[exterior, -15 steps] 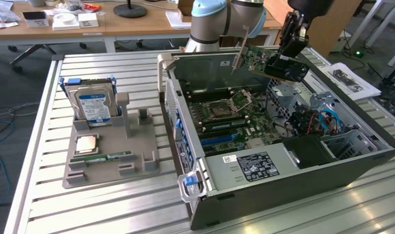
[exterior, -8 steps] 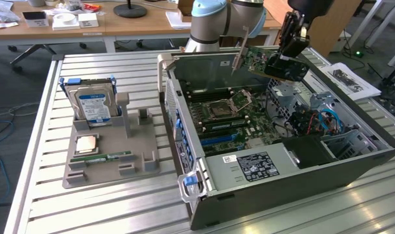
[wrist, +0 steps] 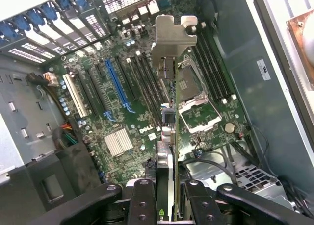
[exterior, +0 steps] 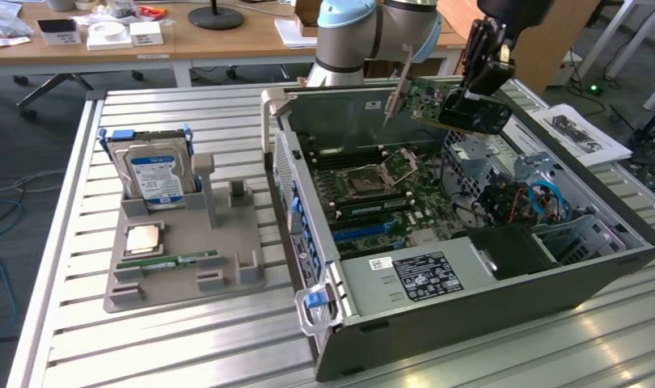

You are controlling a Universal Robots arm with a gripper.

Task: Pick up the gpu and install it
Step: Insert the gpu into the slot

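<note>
The gpu (exterior: 423, 95), a thin green-and-dark card with a silvery metal bracket at one end, hangs in the air above the open computer case (exterior: 500, 283). My gripper (exterior: 466, 107) is shut on it from above. In the wrist view the gpu (wrist: 169, 132) shows edge-on between my two black fingers (wrist: 142, 200), its bracket pointing away from the camera. Below it lies the motherboard (wrist: 122, 137) with a long blue slot (wrist: 117, 85) and several black slots. The card is well clear of the board and touches nothing.
A grey parts holder (exterior: 182, 271) at the exterior view's left carries a hard drive (exterior: 155, 174), a processor chip (exterior: 144, 238) and a green memory stick (exterior: 182, 260). Printed sheets (exterior: 581, 133) lie beside the case. Cables (exterior: 538, 202) crowd the case's drive bay. Desks stand behind.
</note>
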